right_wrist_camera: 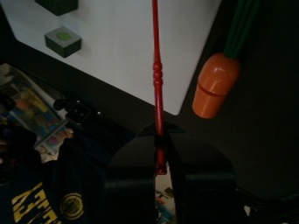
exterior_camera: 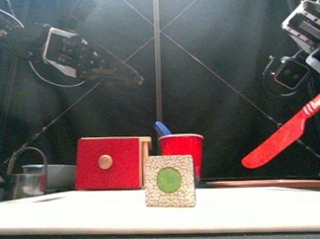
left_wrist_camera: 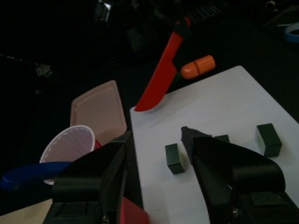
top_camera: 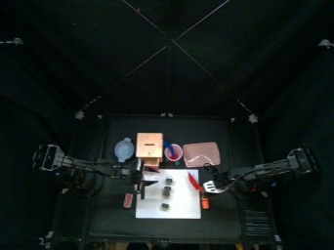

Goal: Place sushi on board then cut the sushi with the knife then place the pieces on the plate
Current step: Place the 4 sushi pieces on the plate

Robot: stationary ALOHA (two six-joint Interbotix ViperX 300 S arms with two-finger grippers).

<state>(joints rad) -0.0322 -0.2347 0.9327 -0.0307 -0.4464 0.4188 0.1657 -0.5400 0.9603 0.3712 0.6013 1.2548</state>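
**Still life: knife gripped, sushi on the board**

Here the right arm reaches in from 3 o'clock with its wrist tipped down. The right gripper (right_wrist_camera: pixel 160 140) is clamped on the handle of the red knife (right_wrist_camera: pixel 156 70), whose blade slants down toward the 2 o'clock corner of the white cutting board (top_camera: pixel 183 210). I cannot tell whether the tip touches it.

The left arm comes in from 9 o'clock. The left gripper (left_wrist_camera: pixel 156 140) hangs over the board's far-left part, jaws apart and empty.

The sushi pieces (top_camera: pixel 166 192) stand separated in a row down the board. The pink tray (top_camera: pixel 200 152) lies off the board at 1 o'clock. A toy carrot (right_wrist_camera: pixel 211 85) rests on the table just beside the board.
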